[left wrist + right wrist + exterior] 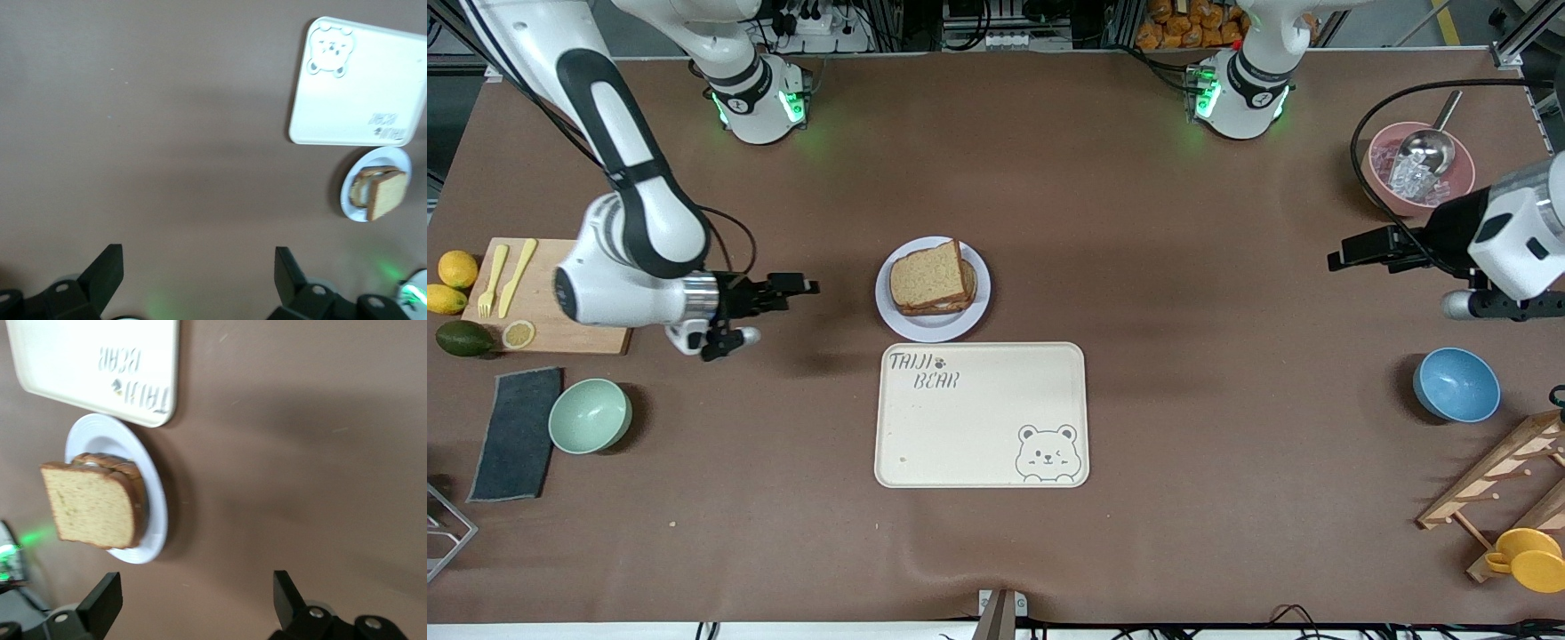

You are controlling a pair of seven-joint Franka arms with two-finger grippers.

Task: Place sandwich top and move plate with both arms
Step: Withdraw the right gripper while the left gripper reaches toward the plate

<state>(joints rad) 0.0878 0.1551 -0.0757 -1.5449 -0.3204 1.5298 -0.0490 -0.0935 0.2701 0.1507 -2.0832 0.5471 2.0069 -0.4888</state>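
Brown matting covers the whole table (1192, 293), and near its middle sits the plate (974, 313), the landmark for everything else. On the plate lies the sandwich top (929, 277), bare side up, already resting on the lower slice, whose edge peeks out beneath it; the right wrist view shows the top slice overhanging the plate's rim on one side, so the stack looks slightly off-centre. That part of the task appears done, and what is left, by my reading, is moving the plate.

Just beside the plate, nearer the front camera and almost touching its rim, lies the bear tray (982, 415), empty, which makes it a likely place for the plate to go. The plate's rim is free all round except along that tray edge, so fingers can reach it from either end of the table.

Toward the right arm's end of the table, the right gripper (790, 292) hangs low over bare matting near the plate, fingers spread wide and holding nothing, pointed at the plate. Toward the left arm's end, the left gripper (1352, 254) hangs well apart from the plate, likewise spread and empty; it has the longer stretch of clear matting to cross.

Outward again, a cutting board (560, 307) and green bowl (590, 415) lie past the right gripper, a blue bowl (1456, 384) and pink bowl (1383, 178) past the left gripper, all well apart from the plate.
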